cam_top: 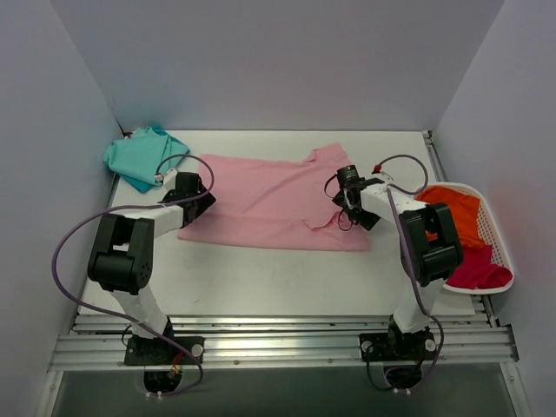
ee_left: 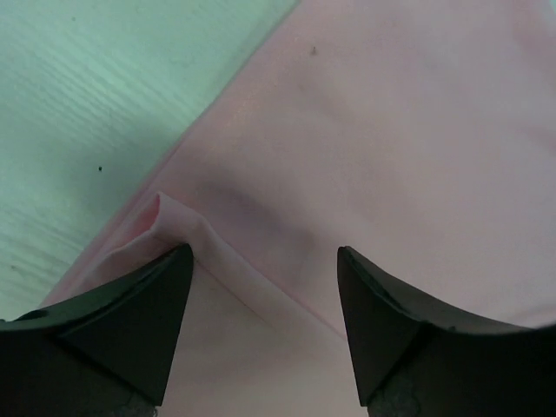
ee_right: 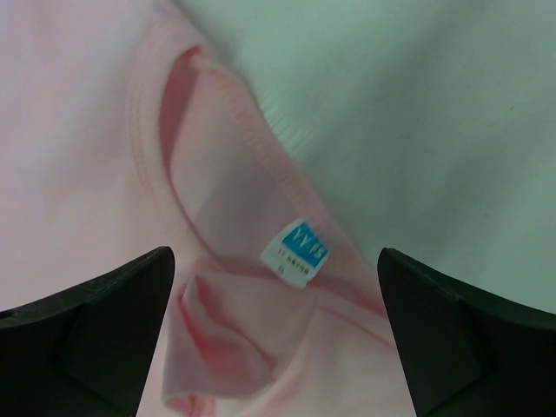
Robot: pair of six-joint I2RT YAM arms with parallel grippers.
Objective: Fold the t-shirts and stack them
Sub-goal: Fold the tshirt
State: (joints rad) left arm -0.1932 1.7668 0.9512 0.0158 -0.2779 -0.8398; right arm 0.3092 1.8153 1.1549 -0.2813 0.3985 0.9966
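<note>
— Black fingers (ee_left: 130, 321) of the left gripper (ee_left: 262, 261) are seen closest, spread apart with nothing clamped between them. What is found beneath them?

— The light pink t-shirt (ee_left: 417, 130) is spread under the jaws. A small turned-up fold (ee_left: 178, 221) of its edge is seen just beside one finger. Bare table (ee_left: 87, 87) is shown beyond that edge.

— And how is the right gripper (ee_right: 274, 261) held?

— It is held wide open as well, and no cloth is pinched. The pink shirt's ribbed collar (ee_right: 252, 122) is laid below and ahead of it. A small blue-and-white label (ee_right: 296, 253) is seen underneath, between the two fingertips.

— Where are the other shirts placed?

— From above, the teal t-shirt (cam_top: 139, 156) is seen crumpled behind and outward of the left gripper, near it but apart. The orange t-shirt (cam_top: 456, 213) and the magenta t-shirt (cam_top: 478, 274) are piled in a white basket (cam_top: 493, 230) on the outer side of the right gripper. The magenta one is placed nearer the arm bases.

— How is the pink shirt laid?

— It is spread flat on the table between the two grippers, and each gripper is positioned over one end of it.
</note>
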